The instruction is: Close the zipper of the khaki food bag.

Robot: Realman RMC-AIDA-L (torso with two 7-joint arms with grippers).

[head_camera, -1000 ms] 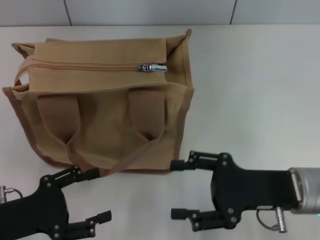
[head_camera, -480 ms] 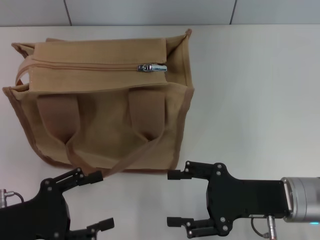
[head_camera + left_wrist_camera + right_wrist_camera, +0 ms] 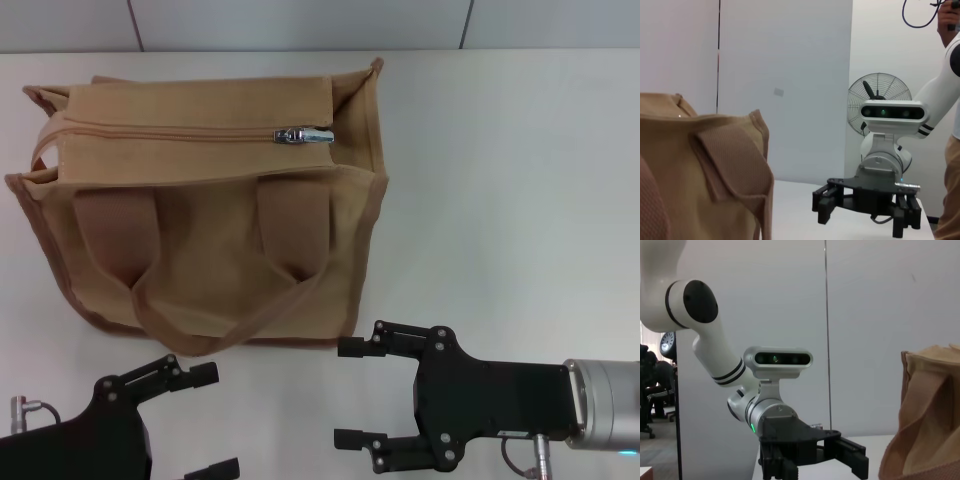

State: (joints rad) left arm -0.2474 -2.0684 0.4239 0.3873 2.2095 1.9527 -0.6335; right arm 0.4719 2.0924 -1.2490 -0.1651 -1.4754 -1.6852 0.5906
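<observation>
The khaki food bag (image 3: 215,260) stands on the white table at the left of the head view, with darker trim and a strap handle hanging over its front. The tan zipper (image 3: 170,131) runs along its top. The silver pull (image 3: 304,134) sits near the track's right end. My left gripper (image 3: 212,420) is open at the near left, a little in front of the bag. My right gripper (image 3: 350,392) is open near the bag's near right corner, apart from it. The bag also shows in the left wrist view (image 3: 700,170) and the right wrist view (image 3: 925,415).
The white table (image 3: 500,180) stretches to the right of the bag. A grey tiled wall lies behind. A fan (image 3: 880,97) and a person at the frame edge stand beyond the table in the left wrist view.
My left gripper has drawn back toward the near edge, away from the bag's handle. My right gripper has dropped slightly lower in the view. The bag has not moved.
</observation>
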